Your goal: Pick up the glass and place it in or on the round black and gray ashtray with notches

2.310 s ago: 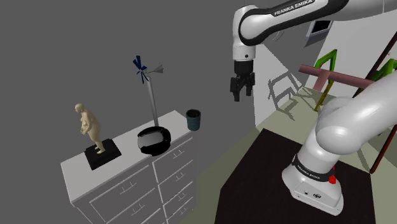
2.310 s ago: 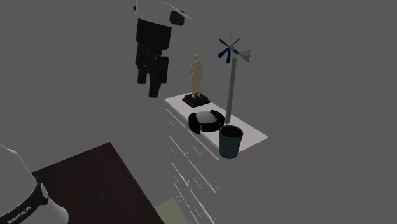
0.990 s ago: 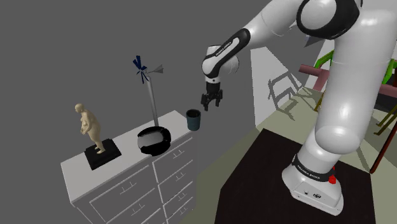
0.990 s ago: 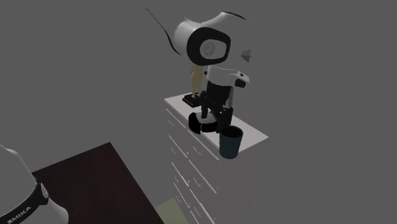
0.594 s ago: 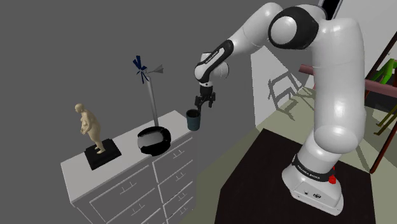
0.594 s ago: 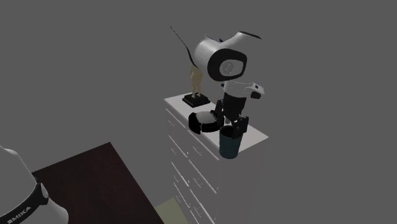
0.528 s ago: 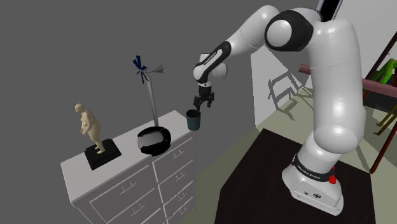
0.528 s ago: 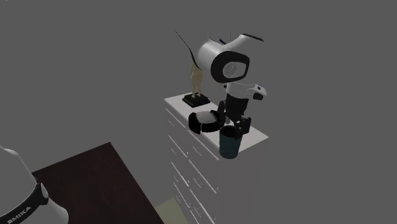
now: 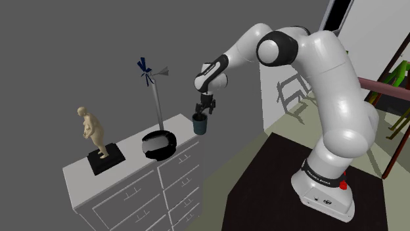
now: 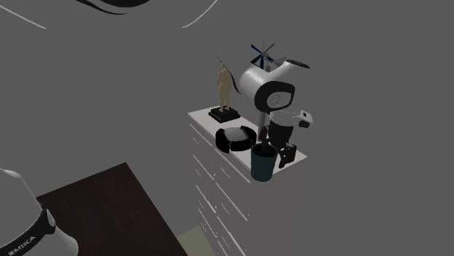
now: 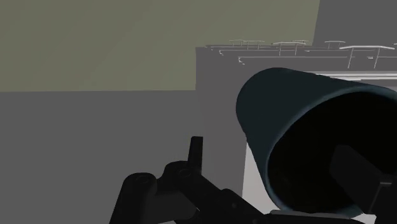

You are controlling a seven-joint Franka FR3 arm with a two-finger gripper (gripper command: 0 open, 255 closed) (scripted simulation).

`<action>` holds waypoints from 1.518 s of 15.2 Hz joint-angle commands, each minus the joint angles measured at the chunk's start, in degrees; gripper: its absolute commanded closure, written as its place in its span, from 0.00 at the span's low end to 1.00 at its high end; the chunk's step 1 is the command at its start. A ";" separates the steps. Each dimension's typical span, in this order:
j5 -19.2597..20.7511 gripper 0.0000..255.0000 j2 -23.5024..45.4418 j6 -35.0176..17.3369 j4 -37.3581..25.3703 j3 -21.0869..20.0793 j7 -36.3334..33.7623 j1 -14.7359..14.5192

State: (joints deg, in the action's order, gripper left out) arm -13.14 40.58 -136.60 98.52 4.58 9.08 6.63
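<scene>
The tool (image 9: 201,113), fingers spread apart, straddles the rim of the dark teal glass (image 9: 200,125) on the white dresser (image 9: 179,126), one inside, one outside.

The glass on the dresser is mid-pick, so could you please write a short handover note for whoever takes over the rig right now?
Gripper: open, low over the glass. In the wrist view one of its fingers stands outside the wall and the other seems to be inside; neither clasps it.
Glass: dark teal, upright at the end of the white dresser, not lifted.
Ashtray: on the same top, apart from the glass, toward the shoulder view's left.
Done: the approach.
Left: close, lift, carry across, set the glass in the ashtray.
</scene>
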 commanded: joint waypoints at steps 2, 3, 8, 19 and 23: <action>-0.26 0.00 1.64 -1.36 -0.33 -0.25 0.18 0.05; -0.35 0.00 2.22 -1.82 -0.46 -0.33 0.23 0.05; -0.40 0.00 2.56 -2.08 -0.54 -0.38 0.25 0.06; -0.40 1.00 2.55 -2.07 -0.54 -0.38 0.25 0.06; -0.31 1.00 1.94 -1.65 -0.35 -0.30 0.16 0.01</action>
State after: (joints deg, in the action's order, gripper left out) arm -13.50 42.95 -138.44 97.99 4.23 9.28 6.66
